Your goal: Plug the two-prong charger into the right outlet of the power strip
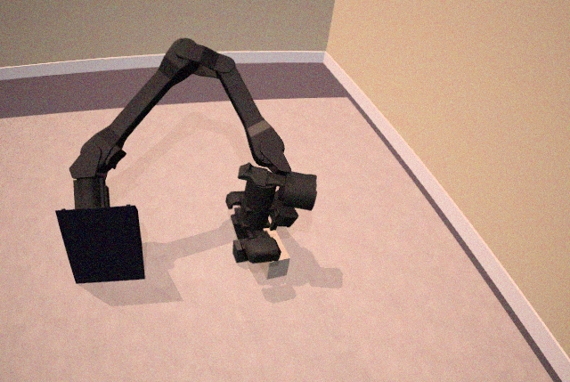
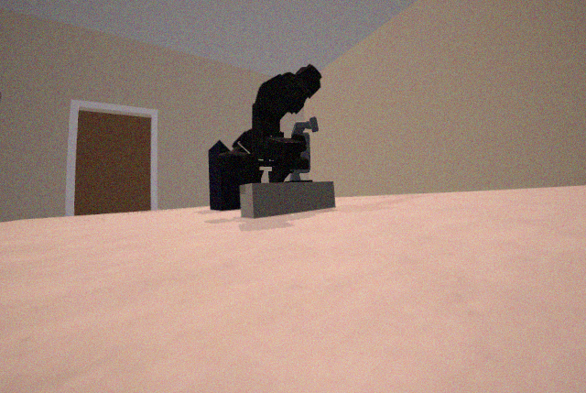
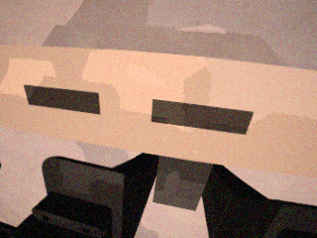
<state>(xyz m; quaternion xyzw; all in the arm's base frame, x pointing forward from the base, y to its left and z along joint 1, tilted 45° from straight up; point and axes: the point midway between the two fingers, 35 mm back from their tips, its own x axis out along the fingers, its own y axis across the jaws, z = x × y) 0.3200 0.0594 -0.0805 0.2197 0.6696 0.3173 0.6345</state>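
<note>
In the wrist view the gripper [image 3: 180,198] was clamped on the charger [image 3: 182,184] at lower centre, directly below the right outlet [image 3: 202,116] of the power strip [image 3: 149,74], whose long slot ran across the frame above it.

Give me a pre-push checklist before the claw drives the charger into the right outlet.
1. Grip: claw shut on the charger: ok.
2. Target in sight: right outlet of the power strip shows in the wrist view: ok.
3. Sideways alignment: charger sits roughly below the right outlet, not the left outlet: ok.
4. Prongs straight and level: prongs hidden: cannot tell.
5. Strip flat on the floor, exterior view: ok.
6. Prongs already touching the shutter: cannot tell.
</note>
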